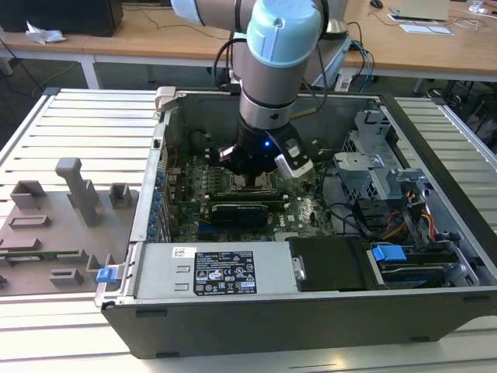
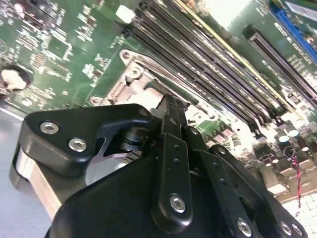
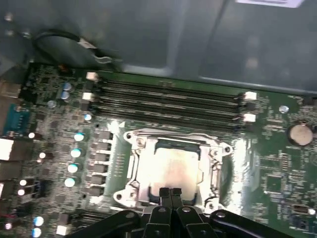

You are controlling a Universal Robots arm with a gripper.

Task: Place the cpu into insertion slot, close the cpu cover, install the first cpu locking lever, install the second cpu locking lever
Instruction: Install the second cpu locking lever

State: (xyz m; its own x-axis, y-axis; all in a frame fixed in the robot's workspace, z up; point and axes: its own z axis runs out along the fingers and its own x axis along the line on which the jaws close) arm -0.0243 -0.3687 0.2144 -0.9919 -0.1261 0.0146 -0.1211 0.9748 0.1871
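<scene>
1 arm (image 1: 272, 70), 1 end effector (image 3: 170, 191). 1 open PC case (image 1: 256, 318) on 1 bench (image 1: 70, 116). 1 motherboard (image 3: 267, 163). 1 cpu (image 3: 171, 166) in 1 insertion slot (image 3: 130, 166), 1 cpu cover (image 3: 173, 135). 2 banks of memory slots (image 3: 168, 101). 1 coin battery (image 3: 300, 133). 1 grey fixture tray (image 1: 46, 233).

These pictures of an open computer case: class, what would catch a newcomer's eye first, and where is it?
First, the robot arm with its pale blue cap, reaching down into the open computer case in the exterior view. Next, in the first wrist view, the silvery cpu sitting in the insertion slot with the cpu cover framing it, the gripper at its near edge. Beside it run the long black memory slots.
</scene>
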